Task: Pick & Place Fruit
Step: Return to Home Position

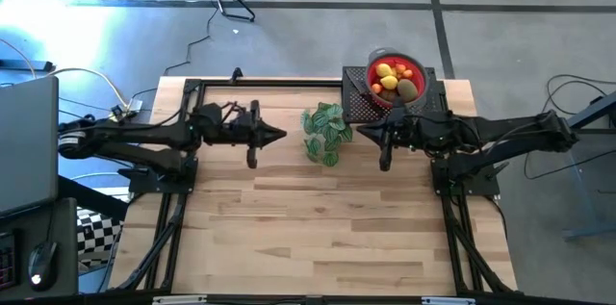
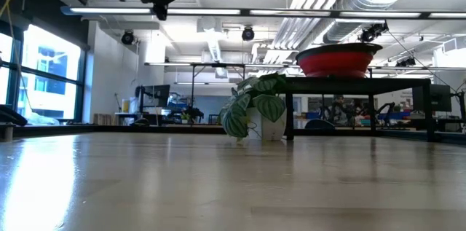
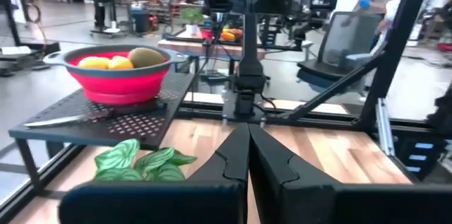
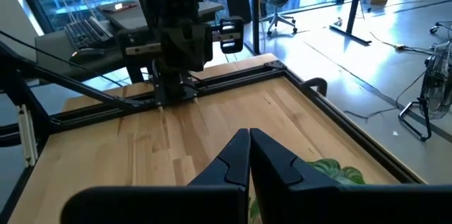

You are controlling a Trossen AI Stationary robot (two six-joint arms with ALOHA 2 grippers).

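The fruit (image 1: 393, 78) sits in the bowl (image 1: 420, 63), upper right, just above the right gripper (image 1: 362, 133). That one and the left gripper (image 1: 280, 135) are both closed, holding nothing.

We are holding both arms high above the table, each one reaching inward from its own side. Our left gripper (image 1: 277, 135) is pointing its fingers toward the right gripper (image 1: 363, 133), and the two sets of fingertips are facing each other, well apart. The left fingers (image 3: 233, 159) are pressing flat together with no gap, their tips meeting in a point. The right fingers (image 4: 234, 159) are pressing together the same way. Each wrist is lying level directly behind its fingers.
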